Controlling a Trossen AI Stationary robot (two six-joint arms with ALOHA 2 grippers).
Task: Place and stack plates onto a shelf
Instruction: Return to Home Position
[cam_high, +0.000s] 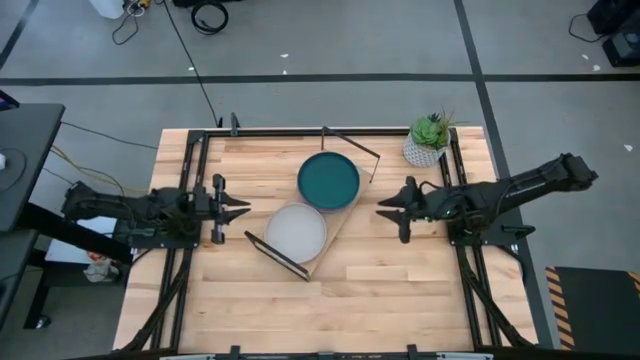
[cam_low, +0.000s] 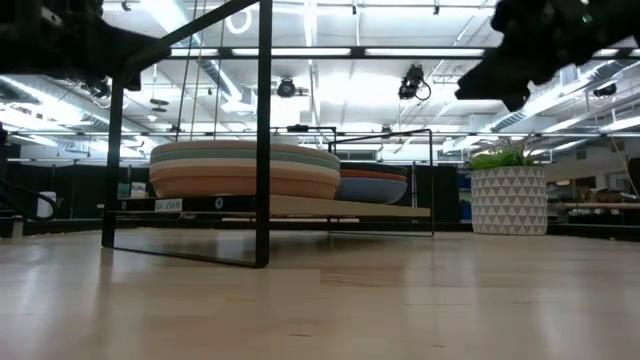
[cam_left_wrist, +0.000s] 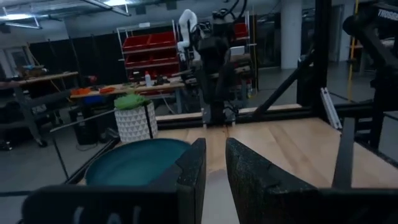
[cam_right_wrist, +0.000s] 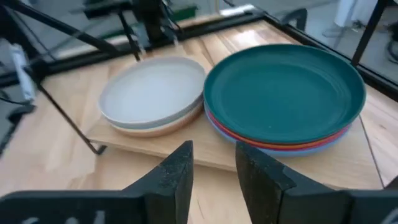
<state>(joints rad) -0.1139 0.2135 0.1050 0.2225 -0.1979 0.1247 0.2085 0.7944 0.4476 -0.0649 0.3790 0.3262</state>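
Note:
The shelf (cam_high: 340, 222), a light wooden board with black wire end frames, lies slantwise at the table's middle. Two stacks of plates rest on it. The far stack has a dark teal plate (cam_high: 328, 180) on top, over orange and pale blue ones (cam_right_wrist: 280, 140). The near stack has a grey plate (cam_high: 295, 231) on top, over cream and tan ones (cam_low: 245, 175). My left gripper (cam_high: 246, 209) hovers left of the shelf, slightly open and empty; its fingers show in the left wrist view (cam_left_wrist: 215, 155). My right gripper (cam_high: 381, 208) hovers right of the shelf, slightly open and empty; it also shows in the right wrist view (cam_right_wrist: 214, 158).
A small green plant in a white patterned pot (cam_high: 428, 142) stands at the table's far right corner. Black metal rails (cam_high: 190, 180) run along the table's left and right sides. Bare tabletop (cam_high: 330, 310) lies between the shelf and the near edge.

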